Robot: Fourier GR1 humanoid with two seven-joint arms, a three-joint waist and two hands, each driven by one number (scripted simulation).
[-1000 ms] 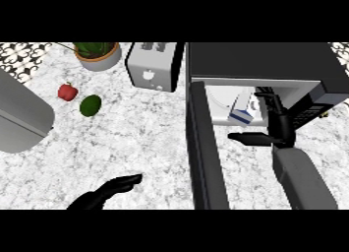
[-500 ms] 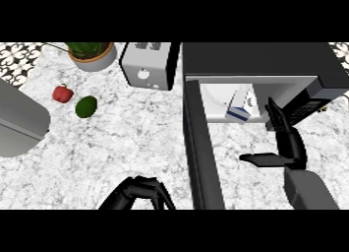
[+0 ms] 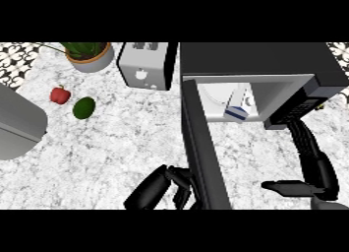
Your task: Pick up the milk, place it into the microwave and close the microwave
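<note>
We take the microwave as our landmark: a black box at the upper right of the marble counter, its cavity lit and its door swung wide open, running from the cavity's left edge down toward us as a dark edge-on slab.

The milk is a white carton with a blue base; it sits inside the microwave's cavity, leaning a little, free of both hands.

Our left hand is low in the view, just left of the door's near end, with its fingers against or right beside the door's outer face; they look bent and grip nothing. Our right hand is to the right of the door, below the microwave's control panel; its fingers stretch up toward the panel's lower corner and the thumb juts left, with nothing held.

Left of the microwave stands a toaster, then a potted plant. Farther left on the counter lie a red pepper and a green avocado, just beside each other.
</note>
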